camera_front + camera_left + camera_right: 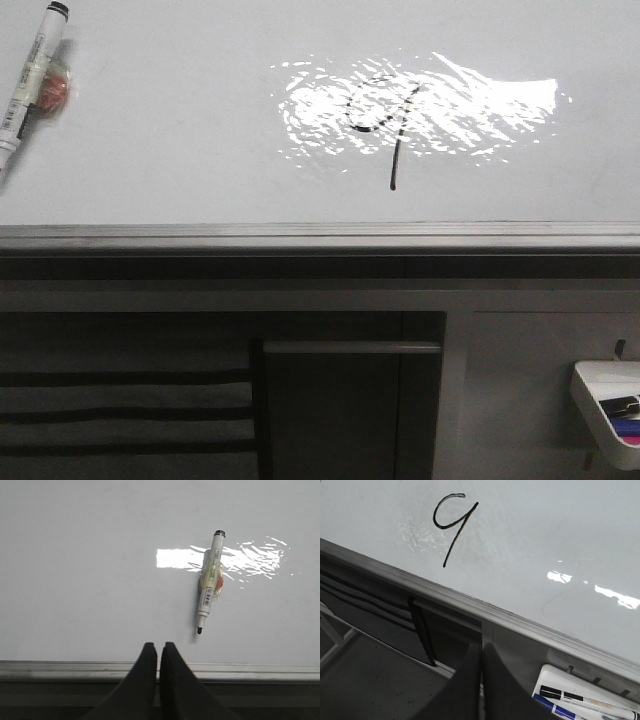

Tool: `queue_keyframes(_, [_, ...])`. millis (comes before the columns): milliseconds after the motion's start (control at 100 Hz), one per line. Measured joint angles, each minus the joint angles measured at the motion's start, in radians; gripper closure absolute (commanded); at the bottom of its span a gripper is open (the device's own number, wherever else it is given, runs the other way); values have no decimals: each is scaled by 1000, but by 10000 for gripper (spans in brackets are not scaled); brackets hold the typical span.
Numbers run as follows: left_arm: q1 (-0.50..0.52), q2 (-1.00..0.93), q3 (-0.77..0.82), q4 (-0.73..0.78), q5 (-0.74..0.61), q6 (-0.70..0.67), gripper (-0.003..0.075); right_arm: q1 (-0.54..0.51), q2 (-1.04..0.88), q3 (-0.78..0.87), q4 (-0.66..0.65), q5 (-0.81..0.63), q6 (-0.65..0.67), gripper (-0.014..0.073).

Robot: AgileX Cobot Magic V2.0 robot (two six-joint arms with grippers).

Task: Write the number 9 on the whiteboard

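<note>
The whiteboard [150, 150] is glossy white with a grey metal edge strip along its near side. The number 9 [385, 118] is drawn on it in thin black strokes inside the glare patch; it also shows in the right wrist view [451, 522]. A white marker [30, 75] with its black tip bare lies on the board at the far left, also in the left wrist view [210, 580]. My left gripper [158, 646] is shut and empty over the board's near edge, short of the marker. My right gripper [481, 647] is shut and empty, off the board below its edge. Neither gripper shows in the front view.
A small white tray [612, 412] with several markers hangs below the board's edge at the right, close to my right gripper [580, 695]. Dark frame panels [340, 400] sit under the board.
</note>
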Motion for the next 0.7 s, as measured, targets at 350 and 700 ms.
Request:
queue_keyframes(350, [0,0,0,-11,0,7,741,0,0,0,0,0,0,666])
queue_keyframes(700, [1,0,0,-11,-2,7,741,-30,-58,36,2,-33,0,666])
